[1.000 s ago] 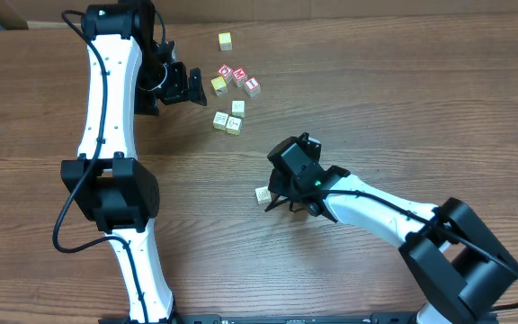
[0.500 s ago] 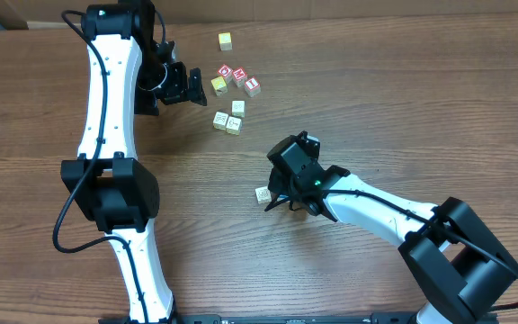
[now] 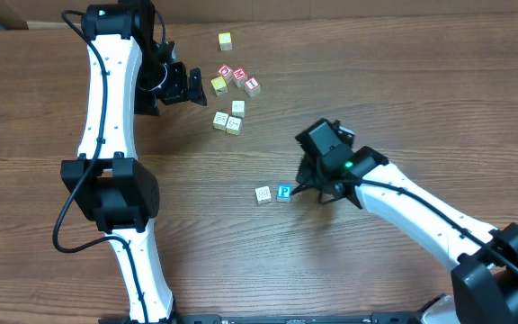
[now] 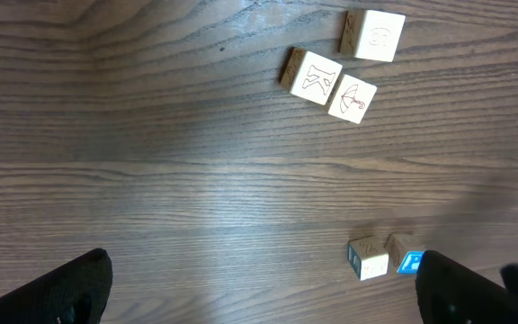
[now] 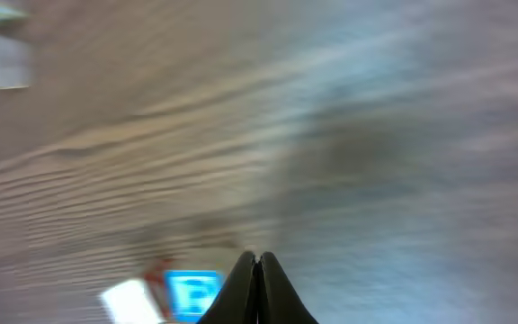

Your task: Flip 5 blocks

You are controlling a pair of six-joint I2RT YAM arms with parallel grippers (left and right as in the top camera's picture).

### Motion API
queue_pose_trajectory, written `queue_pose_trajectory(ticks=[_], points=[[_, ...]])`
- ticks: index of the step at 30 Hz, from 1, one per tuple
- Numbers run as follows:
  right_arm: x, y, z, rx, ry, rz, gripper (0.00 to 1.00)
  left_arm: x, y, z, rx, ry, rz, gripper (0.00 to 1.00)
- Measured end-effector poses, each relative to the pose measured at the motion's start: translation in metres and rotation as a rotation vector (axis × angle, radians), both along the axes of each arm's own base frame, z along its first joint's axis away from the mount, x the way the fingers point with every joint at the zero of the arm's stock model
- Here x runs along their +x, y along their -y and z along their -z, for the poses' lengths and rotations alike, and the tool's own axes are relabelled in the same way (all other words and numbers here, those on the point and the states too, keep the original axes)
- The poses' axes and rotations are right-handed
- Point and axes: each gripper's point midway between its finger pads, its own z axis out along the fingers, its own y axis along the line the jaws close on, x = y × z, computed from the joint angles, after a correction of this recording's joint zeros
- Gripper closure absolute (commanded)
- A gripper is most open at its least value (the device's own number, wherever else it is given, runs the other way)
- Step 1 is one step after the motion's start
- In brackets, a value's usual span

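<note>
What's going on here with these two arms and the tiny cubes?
Two robot arms are working on flipping small wooden cubes. The right arm, jaws shut and empty, has its tip beside the cube with a blue P face, which lies next to a pale cream cube. The left arm hovers, jaws open, near three more cream cubes.

The wooden cube with a blue "P" face [image 3: 283, 193] is set just right of a pale line-marked wooden cube [image 3: 263, 194]; three similar cubes [image 3: 220, 118] are grouped well behind.

Robotics lab: two arms [image 3: 106, 99] over wooden table [image 3: 403, 81].
</note>
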Motion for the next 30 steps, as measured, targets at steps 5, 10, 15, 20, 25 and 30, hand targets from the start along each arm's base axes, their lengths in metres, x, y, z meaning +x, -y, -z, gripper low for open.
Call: queue_pose_trajectory(ticks=[5, 10, 15, 20, 25, 30], points=[[-0.008, 0.01, 0.013, 0.006, -0.049, 0.065, 0.96, 0.0, 0.0, 0.0, 0.0, 0.0, 0.0, 0.0], [-0.015, 0.004, 0.025, 0.031, -0.05, 0.073, 0.96, 0.0, 0.0, 0.0, 0.0, 0.0, 0.0, 0.0], [-0.024, -0.013, 0.031, 0.065, -0.043, 0.053, 0.96, 0.0, 0.0, 0.0, 0.0, 0.0, 0.0, 0.0], [-0.028, -0.025, 0.033, 0.094, -0.031, 0.041, 0.96, 0.0, 0.0, 0.0, 0.0, 0.0, 0.0, 0.0], [-0.026, -0.028, 0.047, 0.102, -0.028, 0.048, 0.96, 0.0, 0.0, 0.0, 0.0, 0.0, 0.0, 0.0], [-0.021, -0.034, 0.06, 0.11, -0.028, 0.045, 0.96, 0.0, 0.0, 0.0, 0.0, 0.0, 0.0, 0.0]])
